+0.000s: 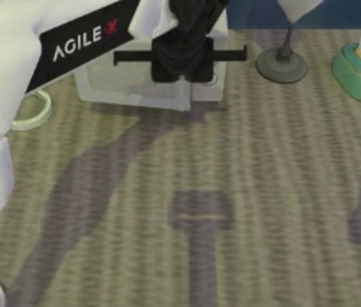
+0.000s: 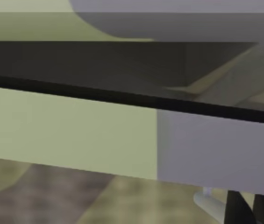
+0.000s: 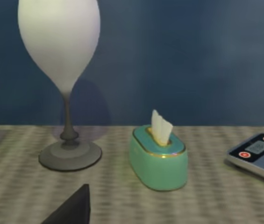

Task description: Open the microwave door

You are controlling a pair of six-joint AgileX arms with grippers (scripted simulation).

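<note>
The pale grey-white microwave (image 1: 207, 89) stands at the back of the table, left of centre. Its door (image 1: 129, 83), with a speckled translucent window, covers the front; its lower edge runs slightly slanted. My left arm reaches in from the left, and my left gripper (image 1: 183, 61) hangs over the microwave's front, near the knob panel. In the left wrist view, pale yellowish and grey faces of the microwave (image 2: 216, 154) fill the picture, split by a dark band. The left gripper (image 2: 249, 211) shows dark beside a pale bar (image 2: 211, 203). Only a dark tip of my right gripper (image 3: 75, 212) shows, low over the table.
A grey-footed goblet (image 1: 282, 62) (image 3: 68, 70) and a green tissue box (image 1: 359, 70) (image 3: 159, 158) stand right of the microwave. A small scale (image 3: 258, 156) lies farther right. White rings (image 1: 30, 109) sit at the left edge.
</note>
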